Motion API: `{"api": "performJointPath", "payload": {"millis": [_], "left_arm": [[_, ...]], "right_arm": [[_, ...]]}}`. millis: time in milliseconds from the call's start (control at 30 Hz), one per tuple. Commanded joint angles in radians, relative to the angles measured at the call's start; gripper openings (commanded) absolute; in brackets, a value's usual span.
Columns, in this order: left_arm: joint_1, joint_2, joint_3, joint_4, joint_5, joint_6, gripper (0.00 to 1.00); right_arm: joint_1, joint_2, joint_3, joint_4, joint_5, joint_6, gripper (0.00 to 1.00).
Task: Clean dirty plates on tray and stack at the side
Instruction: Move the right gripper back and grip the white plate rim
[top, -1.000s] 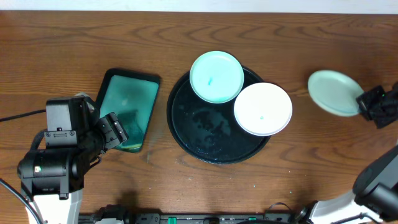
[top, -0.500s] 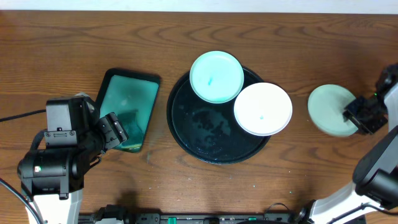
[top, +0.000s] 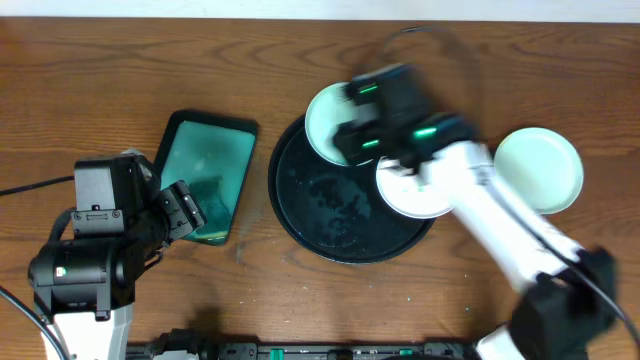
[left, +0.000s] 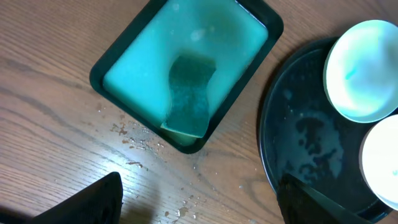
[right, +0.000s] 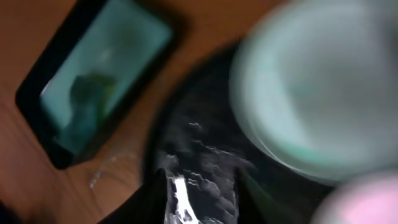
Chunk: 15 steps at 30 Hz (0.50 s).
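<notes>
The round black tray (top: 330, 225) is wet and sits mid-table. A mint plate (top: 322, 120) rests on its far rim and a white plate (top: 403, 192) on its right rim. A third pale plate (top: 545, 170) lies alone on the table to the right. My right gripper (top: 352, 138), motion-blurred, hovers open over the mint plate's near edge; its wrist view (right: 199, 199) shows wet tray (right: 205, 143) between the fingers and the mint plate (right: 317, 87) ahead. My left gripper (top: 185, 212) is open and empty over bare wood (left: 199, 199) beside the tray (left: 298, 143).
A rectangular teal tray (top: 172, 135) with a dark rim lies left of the black tray and holds a green sponge (left: 189, 93). Water drops spot the wood in front of it. My right arm stretches across the white plate.
My right gripper let go of the pale plate on the table at the right and swung left over the black tray to the mint plate. The left arm has not moved.
</notes>
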Motion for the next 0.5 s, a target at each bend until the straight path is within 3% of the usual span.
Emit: {"api": "performJointPath", "payload": {"millis": [0, 167, 300, 467], "left_arm": [[0.003, -0.001, 0.018, -0.004, -0.005, 0.013, 0.80], [0.003, -0.001, 0.018, -0.005, -0.006, 0.013, 0.80], [0.003, -0.001, 0.018, -0.005, -0.005, 0.013, 0.80], [0.003, -0.001, 0.018, -0.005, -0.005, 0.013, 0.80]], "right_arm": [[0.157, 0.127, -0.004, 0.125, 0.095, 0.035, 0.32], [0.295, 0.252, -0.004, 0.371, 0.113, 0.084, 0.33], [0.361, 0.303, -0.004, 0.448, 0.158, 0.112, 0.47], [0.399, 0.337, -0.004, 0.438, 0.285, 0.261, 0.40]]}}
